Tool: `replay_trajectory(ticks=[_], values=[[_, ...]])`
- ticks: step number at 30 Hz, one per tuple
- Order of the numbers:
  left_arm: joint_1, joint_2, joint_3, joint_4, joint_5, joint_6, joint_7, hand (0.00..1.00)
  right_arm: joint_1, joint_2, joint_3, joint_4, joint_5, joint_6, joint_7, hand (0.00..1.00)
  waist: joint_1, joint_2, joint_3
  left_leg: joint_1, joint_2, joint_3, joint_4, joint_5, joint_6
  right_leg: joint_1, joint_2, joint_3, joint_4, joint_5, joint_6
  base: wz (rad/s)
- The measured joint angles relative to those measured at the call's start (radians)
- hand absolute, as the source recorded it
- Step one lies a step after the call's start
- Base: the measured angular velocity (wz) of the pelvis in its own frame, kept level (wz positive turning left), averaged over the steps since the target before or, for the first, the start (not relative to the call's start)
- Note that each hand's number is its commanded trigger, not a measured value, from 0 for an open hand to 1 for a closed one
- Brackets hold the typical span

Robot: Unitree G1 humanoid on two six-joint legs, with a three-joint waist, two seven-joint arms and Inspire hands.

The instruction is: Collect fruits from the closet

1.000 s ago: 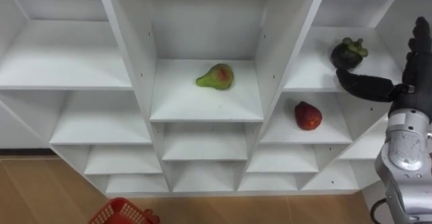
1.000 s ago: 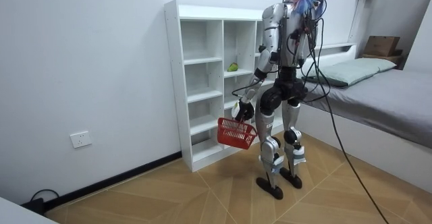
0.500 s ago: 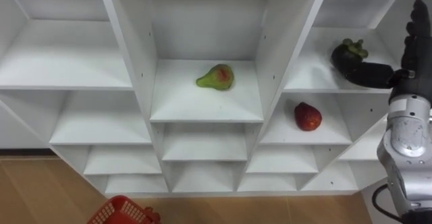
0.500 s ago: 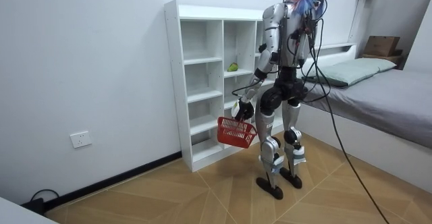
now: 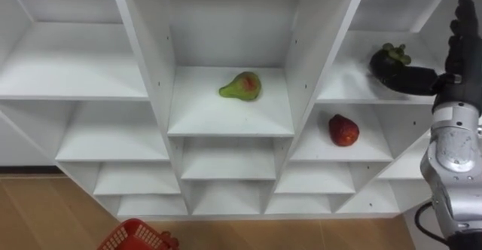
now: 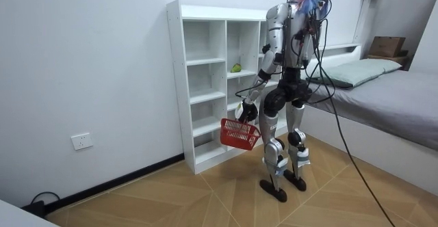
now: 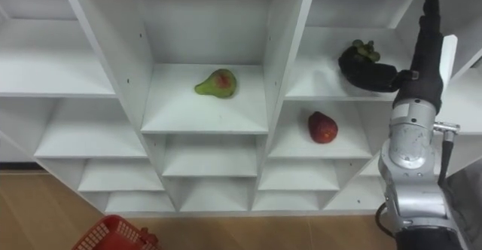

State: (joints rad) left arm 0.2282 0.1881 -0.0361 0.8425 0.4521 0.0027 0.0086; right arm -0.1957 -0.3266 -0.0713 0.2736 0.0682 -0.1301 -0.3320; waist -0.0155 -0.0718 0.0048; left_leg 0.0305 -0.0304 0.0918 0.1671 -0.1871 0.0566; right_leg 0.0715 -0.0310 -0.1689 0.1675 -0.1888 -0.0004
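Observation:
A dark mangosteen (image 5: pixel 386 59) lies on an upper right shelf of the white closet (image 5: pixel 230 118). My right hand (image 5: pixel 461 69) is raised beside it, fingers straight up, with the thumb (image 5: pixel 416 78) stretched out against the fruit's front. One shelf lower lies a red fruit (image 5: pixel 343 129). In the middle compartment rests a green pear (image 5: pixel 241 86) with a red blush. My left hand (image 6: pixel 248 111) hangs low, shut on the handle of a red basket (image 6: pixel 239 134), whose rim shows at the bottom (image 5: pixel 134 237).
I stand on the wooden floor (image 6: pixel 178 199) right in front of the closet (image 6: pixel 179 83), whose other compartments are bare. A bed (image 6: pixel 390 83) lies at the room view's right, behind me. Upright dividers (image 5: pixel 320 62) separate the compartments.
My right hand has risen; its thumb, earlier below the mangosteen, now lies against it. The fruits and the basket have stayed put.

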Motion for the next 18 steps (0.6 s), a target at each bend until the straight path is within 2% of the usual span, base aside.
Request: replay_trajectory(ticks=[2,6,15,18], values=[[0.001,0.000,0.000,-0.009,-0.002,0.005,0.000,1.00,-0.003,-0.002,0.000,0.027,0.000,0.002,0.011,0.00,-0.001,-0.004,0.0024,0.000,0.000,0.000,0.000,0.000,0.000,0.000,0.000,0.000,0.000,0.000,0.000,0.00],[0.003,0.000,0.000,-0.020,-0.002,0.013,0.001,1.00,-0.004,-0.003,0.000,0.054,0.000,0.034,0.037,0.00,0.001,-0.010,0.0072,-0.003,0.000,-0.002,0.000,0.000,0.000,-0.002,0.000,-0.001,0.001,0.000,0.000,0.00],[0.000,0.001,0.000,-0.020,-0.007,0.020,0.000,1.00,-0.039,-0.025,0.011,0.078,-0.044,0.049,0.088,0.00,0.003,-0.010,0.0066,-0.003,-0.001,-0.011,-0.002,0.000,0.000,-0.002,0.001,0.000,0.001,0.000,0.000,0.02],[-0.005,0.001,-0.001,-0.020,-0.007,0.020,0.000,1.00,-0.040,-0.025,0.012,0.089,-0.045,0.049,0.101,0.00,0.019,-0.011,0.0061,-0.003,-0.001,-0.014,-0.002,0.000,0.000,0.000,0.001,-0.006,0.001,0.000,0.000,0.00]])
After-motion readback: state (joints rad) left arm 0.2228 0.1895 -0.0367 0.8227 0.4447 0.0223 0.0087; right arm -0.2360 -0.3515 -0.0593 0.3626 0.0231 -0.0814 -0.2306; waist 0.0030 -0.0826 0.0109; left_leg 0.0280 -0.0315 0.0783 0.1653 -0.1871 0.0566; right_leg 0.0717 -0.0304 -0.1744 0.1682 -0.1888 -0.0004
